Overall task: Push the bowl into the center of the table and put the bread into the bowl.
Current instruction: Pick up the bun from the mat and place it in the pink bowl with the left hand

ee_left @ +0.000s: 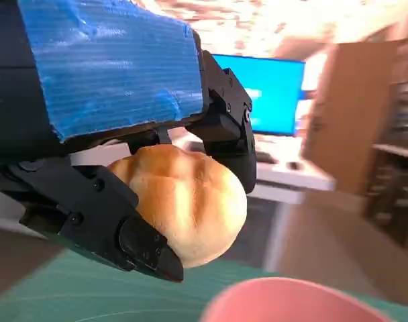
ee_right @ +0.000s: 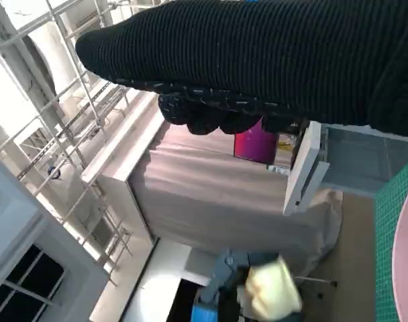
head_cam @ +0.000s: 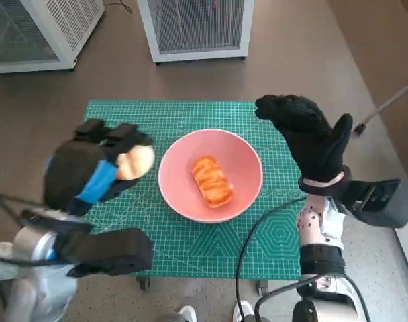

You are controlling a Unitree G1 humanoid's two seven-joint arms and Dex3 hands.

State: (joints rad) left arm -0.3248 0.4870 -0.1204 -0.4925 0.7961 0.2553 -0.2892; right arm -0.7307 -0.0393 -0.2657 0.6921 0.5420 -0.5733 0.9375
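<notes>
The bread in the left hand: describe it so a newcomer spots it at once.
Start at the green mat with the pink bowl at its middle. Beside the bowl, the blue-taped left hand holds a round, pale golden bun; the bread in the bowl is longer, orange and striped.

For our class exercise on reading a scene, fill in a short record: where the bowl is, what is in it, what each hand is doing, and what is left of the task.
bowl: round pink bowl, near the middle of the green cutting mat
in bowl: one golden-brown glazed bread piece
left hand: raised beside the bowl, black fingers holding a round pale bread roll
right hand: gloved, open, raised to the bowl's other side, holding nothing
remaining: roll not yet in bowl
</notes>
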